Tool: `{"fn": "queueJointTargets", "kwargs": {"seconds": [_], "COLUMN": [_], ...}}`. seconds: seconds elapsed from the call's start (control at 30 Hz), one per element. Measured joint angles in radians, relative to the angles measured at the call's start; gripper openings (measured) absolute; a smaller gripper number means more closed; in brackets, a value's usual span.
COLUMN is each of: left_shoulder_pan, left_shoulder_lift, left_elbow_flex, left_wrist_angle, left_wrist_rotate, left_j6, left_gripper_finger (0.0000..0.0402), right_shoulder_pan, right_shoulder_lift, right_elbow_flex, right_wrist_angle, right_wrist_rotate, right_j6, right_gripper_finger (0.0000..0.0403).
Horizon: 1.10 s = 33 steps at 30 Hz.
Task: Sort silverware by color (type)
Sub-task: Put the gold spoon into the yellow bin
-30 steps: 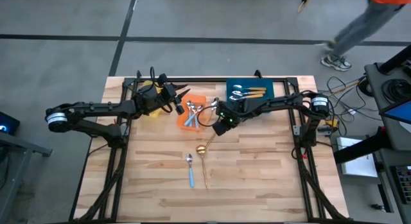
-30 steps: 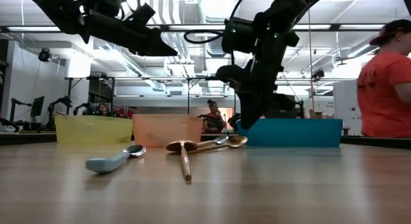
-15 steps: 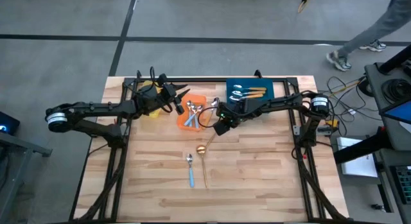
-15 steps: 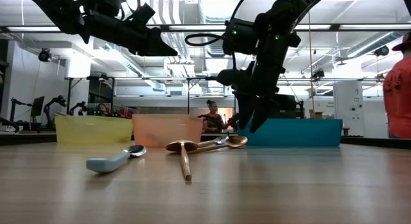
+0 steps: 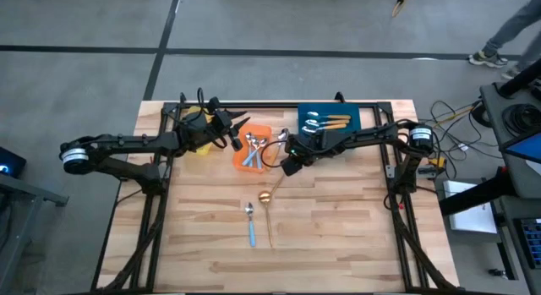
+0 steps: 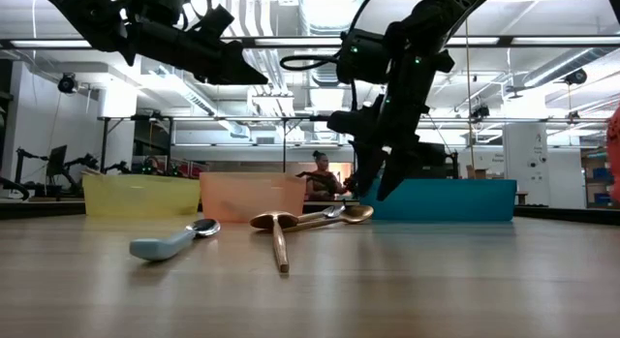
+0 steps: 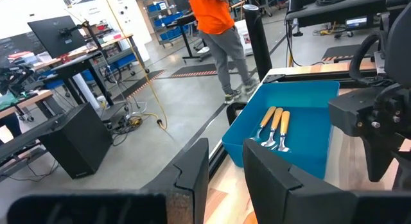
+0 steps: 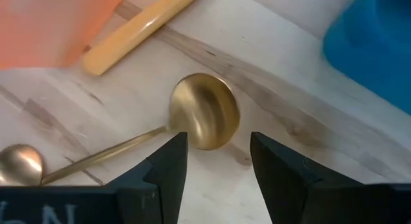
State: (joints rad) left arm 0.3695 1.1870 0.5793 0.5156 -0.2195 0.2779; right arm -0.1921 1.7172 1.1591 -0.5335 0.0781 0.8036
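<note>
Two thin gold spoons lie on the table: one (image 5: 269, 217) with its handle toward the near edge, the other (image 8: 204, 112) with its bowl right under my right gripper (image 8: 215, 147), (image 5: 288, 166), which hovers open above it without touching. A blue-handled spoon (image 5: 250, 224) lies left of the first. Several blue-handled spoons sit in the orange bin (image 5: 264, 131), and orange-handled ones in the blue bin (image 5: 351, 114). One orange handle (image 8: 138, 31) lies on the wood beside the orange bin. My left gripper (image 5: 242, 123) hangs open between the yellow bin (image 5: 194, 130) and the orange bin, holding nothing.
The three bins stand in a row along the far edge. The wood near the front, left and right edges (image 5: 338, 236) is bare. A person (image 7: 215, 18) walks on the floor beyond the table.
My right gripper has opened above the gold spoon near the orange bin, staying almost in place. The spoons lie as before. The person beyond the table has walked away to the right.
</note>
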Motion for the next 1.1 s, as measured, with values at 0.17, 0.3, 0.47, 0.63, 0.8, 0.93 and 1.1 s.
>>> {"fn": "queueJointTargets", "kwargs": {"seconds": [0.17, 0.3, 0.47, 0.63, 0.8, 0.93, 1.1], "left_shoulder_pan": [0.000, 0.000, 0.000, 0.000, 0.000, 0.000, 0.000], "left_shoulder_lift": [0.000, 0.000, 0.000, 0.000, 0.000, 0.000, 0.000], "left_elbow_flex": [0.000, 0.000, 0.000, 0.000, 0.000, 0.000, 0.000], "left_wrist_angle": [0.000, 0.000, 0.000, 0.000, 0.000, 0.000, 0.000], "left_wrist_rotate": [0.000, 0.000, 0.000, 0.000, 0.000, 0.000, 0.000], "left_j6": [-0.007, -0.008, -0.008, -0.008, -0.008, -0.008, -0.012], "left_gripper_finger": [0.0077, 0.0077, 0.0077, 0.0077, 0.0077, 0.0077, 0.0077], "right_shoulder_pan": [0.000, 0.000, 0.000, 0.000, 0.000, 0.000, 0.000], "right_shoulder_lift": [0.000, 0.000, 0.000, 0.000, 0.000, 0.000, 0.000], "right_elbow_flex": [-0.011, -0.034, -0.071, -0.088, -0.094, -0.105, -0.131], "right_wrist_angle": [0.005, 0.064, 0.124, 0.160, 0.185, 0.211, 0.265], "right_wrist_rotate": [0.003, 0.003, 0.002, 0.003, 0.003, 0.003, 0.003], "right_j6": [0.000, 0.000, 0.000, 0.006, 0.006, 0.006, 0.008], "right_gripper_finger": [0.0161, 0.0161, 0.0161, 0.0160, 0.0162, 0.0161, 0.0161]}}
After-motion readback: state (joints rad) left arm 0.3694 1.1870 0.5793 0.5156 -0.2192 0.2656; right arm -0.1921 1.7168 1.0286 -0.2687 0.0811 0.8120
